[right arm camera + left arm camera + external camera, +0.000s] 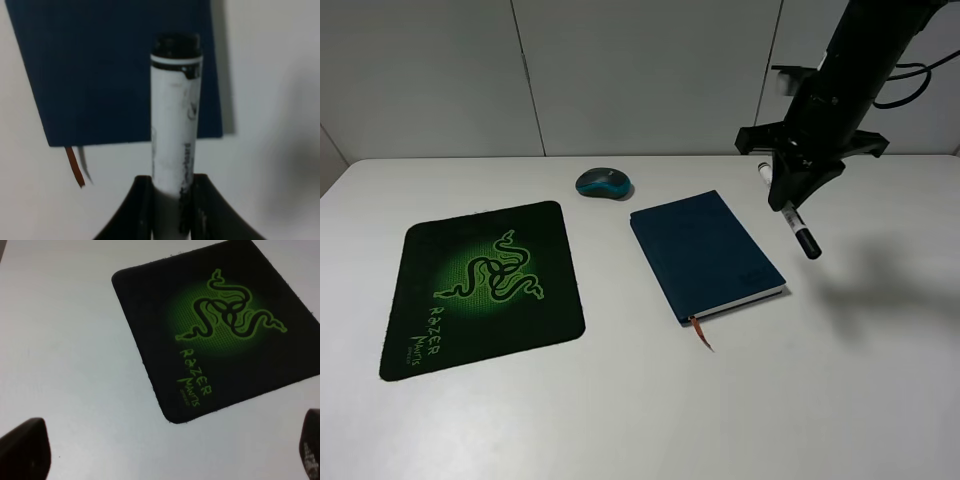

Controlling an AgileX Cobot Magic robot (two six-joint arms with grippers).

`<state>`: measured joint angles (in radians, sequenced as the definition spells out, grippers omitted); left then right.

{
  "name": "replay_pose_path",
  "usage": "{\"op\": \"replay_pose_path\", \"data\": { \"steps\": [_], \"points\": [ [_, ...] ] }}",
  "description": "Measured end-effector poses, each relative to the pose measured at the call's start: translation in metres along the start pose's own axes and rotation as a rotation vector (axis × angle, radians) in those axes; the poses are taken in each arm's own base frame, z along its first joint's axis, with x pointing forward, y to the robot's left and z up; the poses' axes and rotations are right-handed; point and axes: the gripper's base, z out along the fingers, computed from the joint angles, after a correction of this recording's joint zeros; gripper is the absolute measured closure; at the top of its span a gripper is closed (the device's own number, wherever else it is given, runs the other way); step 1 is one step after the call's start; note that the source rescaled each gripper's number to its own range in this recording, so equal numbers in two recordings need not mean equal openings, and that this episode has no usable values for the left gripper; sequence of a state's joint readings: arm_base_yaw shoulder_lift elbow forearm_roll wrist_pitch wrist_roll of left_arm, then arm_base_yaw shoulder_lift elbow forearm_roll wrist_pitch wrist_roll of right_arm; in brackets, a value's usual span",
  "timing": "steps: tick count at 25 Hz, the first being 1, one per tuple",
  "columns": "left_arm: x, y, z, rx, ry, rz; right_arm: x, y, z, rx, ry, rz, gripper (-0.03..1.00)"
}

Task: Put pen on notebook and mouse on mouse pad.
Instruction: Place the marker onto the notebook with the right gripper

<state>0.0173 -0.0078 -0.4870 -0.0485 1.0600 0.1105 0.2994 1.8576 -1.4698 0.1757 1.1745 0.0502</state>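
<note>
My right gripper (788,197) is shut on the white pen (800,230), which hangs in the air just right of the navy notebook (705,250) with its black cap pointing down. In the right wrist view the pen (175,115) juts from the closed gripper (172,200), its rear end over the notebook (115,70). The teal and grey mouse (605,183) rests on the table behind the notebook's left corner. The black and green mouse pad (485,285) lies at the left. My left gripper (165,452) is open above the table beside the pad (220,335), holding nothing.
The white table (640,420) ends at a pale wall (620,70) behind it. The right arm casts a soft shadow on the table at the right (880,280). The left arm is out of the exterior view.
</note>
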Motion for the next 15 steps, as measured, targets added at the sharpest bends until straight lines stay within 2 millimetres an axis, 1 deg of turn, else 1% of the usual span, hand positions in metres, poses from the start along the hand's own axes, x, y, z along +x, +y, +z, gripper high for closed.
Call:
{"op": "replay_pose_path", "data": {
  "steps": [4, 9, 15],
  "points": [
    [0.000, 0.000, 0.000, -0.001, 0.000, 0.000, -0.015, 0.002, 0.018, -0.032, 0.006, -0.041, 0.97],
    [0.000, 0.000, 0.000, -0.001, 0.000, 0.000, -0.026, 0.008, 0.039, -0.071, 0.014, -0.080, 0.97],
    [0.000, 0.000, 0.000, -0.001, 0.000, 0.000, -0.037, 0.033, 0.055, -0.051, -0.018, -0.168, 0.97]
  ]
}}
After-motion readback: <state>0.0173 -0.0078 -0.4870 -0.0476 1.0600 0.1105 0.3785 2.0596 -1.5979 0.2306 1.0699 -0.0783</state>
